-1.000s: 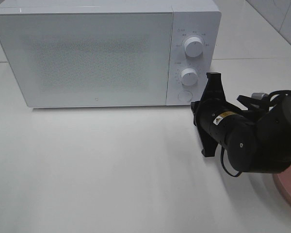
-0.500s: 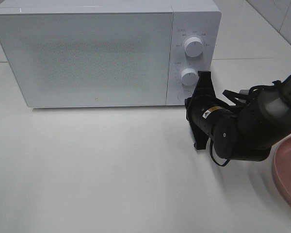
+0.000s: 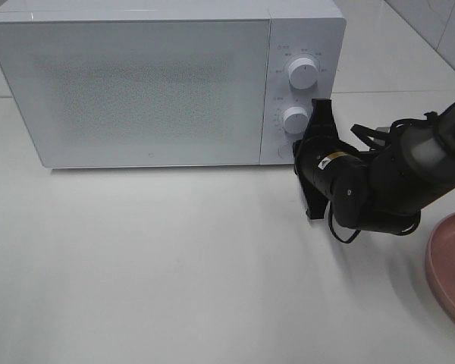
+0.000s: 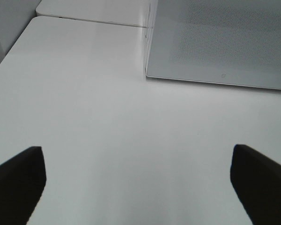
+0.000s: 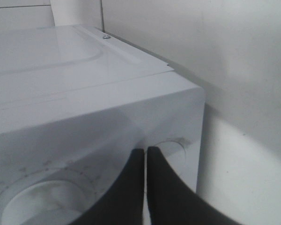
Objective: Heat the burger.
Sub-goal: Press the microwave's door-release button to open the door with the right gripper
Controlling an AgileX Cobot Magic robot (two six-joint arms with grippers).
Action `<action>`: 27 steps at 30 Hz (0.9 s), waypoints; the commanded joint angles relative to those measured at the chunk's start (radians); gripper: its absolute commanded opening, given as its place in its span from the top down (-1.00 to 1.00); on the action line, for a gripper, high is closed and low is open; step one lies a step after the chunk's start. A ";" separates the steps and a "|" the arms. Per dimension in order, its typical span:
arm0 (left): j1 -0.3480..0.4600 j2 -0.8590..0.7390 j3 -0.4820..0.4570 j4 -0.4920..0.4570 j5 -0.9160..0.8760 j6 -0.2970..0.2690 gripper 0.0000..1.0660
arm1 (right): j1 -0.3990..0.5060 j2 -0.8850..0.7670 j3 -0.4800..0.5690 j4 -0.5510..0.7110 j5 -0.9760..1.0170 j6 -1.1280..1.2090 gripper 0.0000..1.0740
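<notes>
The burger is out of view in every frame. The white microwave [image 3: 136,91] stands at the back of the table with its door closed. My right gripper [image 3: 302,155] is shut, and its tips are against the bottom of the microwave's control panel, below the lower knob [image 3: 295,119]. In the right wrist view the shut right gripper [image 5: 145,150] has its tips just left of the round button [image 5: 171,146]. My left gripper [image 4: 136,150] is open over bare table in front of the microwave [image 4: 225,42], with nothing between its fingers. It does not show in the exterior high view.
A round pink plate [image 3: 449,265] lies at the right edge of the table, with nothing visible on the part in view. The upper knob [image 3: 302,72] sits above the lower one. White tabletop [image 3: 152,265] stretches in front of the microwave.
The right arm has moved forward, bringing its shut gripper against the microwave's control panel. More of the pink plate now shows. The door stays closed.
</notes>
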 commanded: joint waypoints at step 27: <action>0.005 -0.015 0.004 -0.005 -0.002 -0.002 -0.87 | -0.008 0.052 -0.070 -0.009 -0.165 0.010 1.00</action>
